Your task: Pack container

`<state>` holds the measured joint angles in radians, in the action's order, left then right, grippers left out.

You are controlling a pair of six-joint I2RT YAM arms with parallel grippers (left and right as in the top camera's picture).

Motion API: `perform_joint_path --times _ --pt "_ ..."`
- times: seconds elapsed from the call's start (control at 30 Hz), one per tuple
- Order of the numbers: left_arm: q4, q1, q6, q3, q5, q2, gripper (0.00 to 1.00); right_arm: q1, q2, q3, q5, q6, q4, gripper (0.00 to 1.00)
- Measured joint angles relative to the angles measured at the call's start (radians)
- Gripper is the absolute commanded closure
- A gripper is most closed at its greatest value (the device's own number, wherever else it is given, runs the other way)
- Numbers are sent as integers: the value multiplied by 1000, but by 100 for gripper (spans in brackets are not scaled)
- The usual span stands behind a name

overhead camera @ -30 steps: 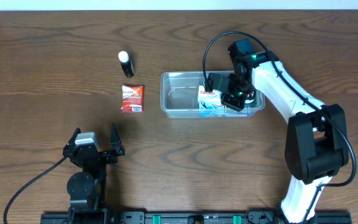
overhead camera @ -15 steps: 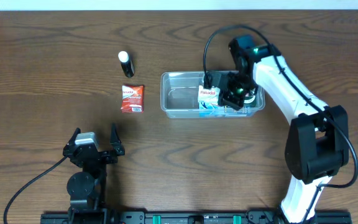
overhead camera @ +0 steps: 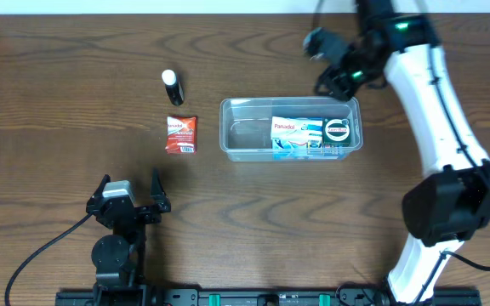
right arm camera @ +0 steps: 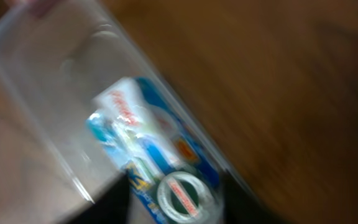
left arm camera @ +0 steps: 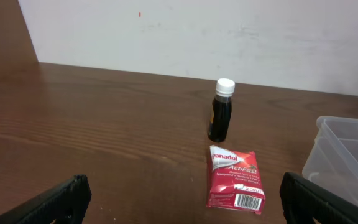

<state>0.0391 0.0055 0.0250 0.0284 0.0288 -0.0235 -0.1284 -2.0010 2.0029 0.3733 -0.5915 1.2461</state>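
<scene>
Right claw [overhead camera: 326, 66]: your jaws stand apart, holding nothing, just beyond the container's far rim.
Left claw [overhead camera: 130, 181]: wide, empty.
Container [overhead camera: 247, 134]: mid-desk [overhead camera: 58, 102], holding a Panadol box [overhead camera: 296, 136].

Blurred, the clear container [right arm camera: 64, 62] holds a blue-and-white box [right arm camera: 138, 140] beside a small dark green box with a round logo [right arm camera: 185, 194].

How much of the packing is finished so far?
Done: a blue-and-white Panadol box and a small dark green box lie inside the container. In hand: nothing. The right gripper hovers open beyond its far side, and the left gripper sits open. Left: the red Panadol packet and the small dark bottle, both on the table outside the container.
</scene>
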Motion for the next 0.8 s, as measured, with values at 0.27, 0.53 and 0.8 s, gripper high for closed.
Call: perform_joint_path --times 0.27,0.53,0.8 --pt "0 0 0 0 0 0 2 244 0 13 -48 187 -8 1" --pt "0 0 0 0 0 0 2 370 0 13 -60 257 27 1" --pt "0 0 0 0 0 0 2 376 0 13 -59 270 27 1"
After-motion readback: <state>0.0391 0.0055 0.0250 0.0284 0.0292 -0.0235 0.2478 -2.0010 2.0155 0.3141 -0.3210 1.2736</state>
